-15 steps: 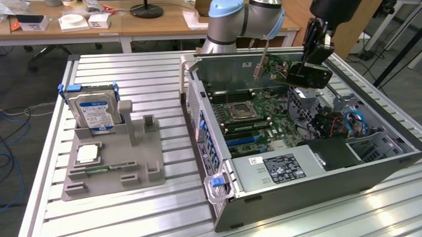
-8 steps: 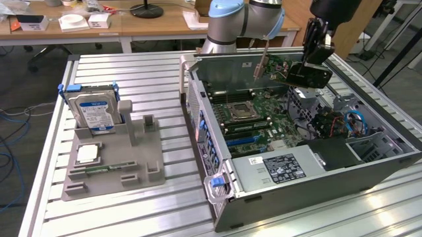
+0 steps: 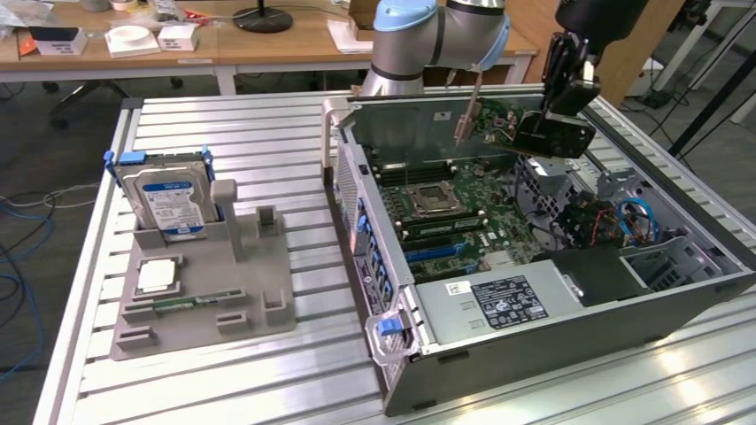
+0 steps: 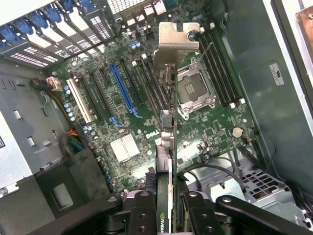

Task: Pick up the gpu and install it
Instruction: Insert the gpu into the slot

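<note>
Gpu [image 3: 511, 124] aloft over open computer case [image 3: 661, 292], clamped in gripper [image 3: 546, 133].

Gripper fingers [image 4: 142, 210] closed on the card's edge; in the wrist view the card hangs edge-on below them, silver end bracket [image 4: 178, 41] at its far end, green board and black cooler seen as thin strips. Card sits clear above the motherboard [image 4: 215, 132], not seated in any slot; blue expansion slot [image 4: 122, 90] lies just beside its line, CPU socket [image 4: 195, 90] on the other side. In the exterior view the card hovers over the case's middle, near the far side wall. Outside the case, toward the exterior view's left, a grey fixture tray [image 3: 201, 292] stands on the slatted table [image 3: 260, 381], with a hard drive [image 3: 165, 199] upright in it and a small memory stick [image 3: 189, 304] lying flat.
</note>
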`<state>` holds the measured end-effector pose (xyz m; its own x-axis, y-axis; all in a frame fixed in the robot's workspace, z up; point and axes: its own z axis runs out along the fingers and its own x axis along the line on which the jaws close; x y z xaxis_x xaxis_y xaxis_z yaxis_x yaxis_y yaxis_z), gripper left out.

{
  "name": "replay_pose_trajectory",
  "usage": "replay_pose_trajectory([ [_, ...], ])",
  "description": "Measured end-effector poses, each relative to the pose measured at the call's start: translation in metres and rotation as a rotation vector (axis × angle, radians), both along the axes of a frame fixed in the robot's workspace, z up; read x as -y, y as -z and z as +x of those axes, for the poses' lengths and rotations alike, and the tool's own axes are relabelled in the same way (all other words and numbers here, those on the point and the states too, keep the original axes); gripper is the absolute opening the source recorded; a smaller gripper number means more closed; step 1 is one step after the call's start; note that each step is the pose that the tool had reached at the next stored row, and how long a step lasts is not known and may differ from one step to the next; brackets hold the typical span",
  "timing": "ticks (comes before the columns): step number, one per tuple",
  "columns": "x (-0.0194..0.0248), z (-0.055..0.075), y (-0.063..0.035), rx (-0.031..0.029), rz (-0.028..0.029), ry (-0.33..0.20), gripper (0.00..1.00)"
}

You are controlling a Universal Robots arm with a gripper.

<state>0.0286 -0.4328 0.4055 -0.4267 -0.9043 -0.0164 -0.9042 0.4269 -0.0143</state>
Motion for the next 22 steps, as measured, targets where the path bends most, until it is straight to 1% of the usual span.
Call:
replay_pose_trajectory([
  [22, 0.0000, 0.0002, 0.0000, 0.0000, 0.0000, -0.038, 0.26],
])
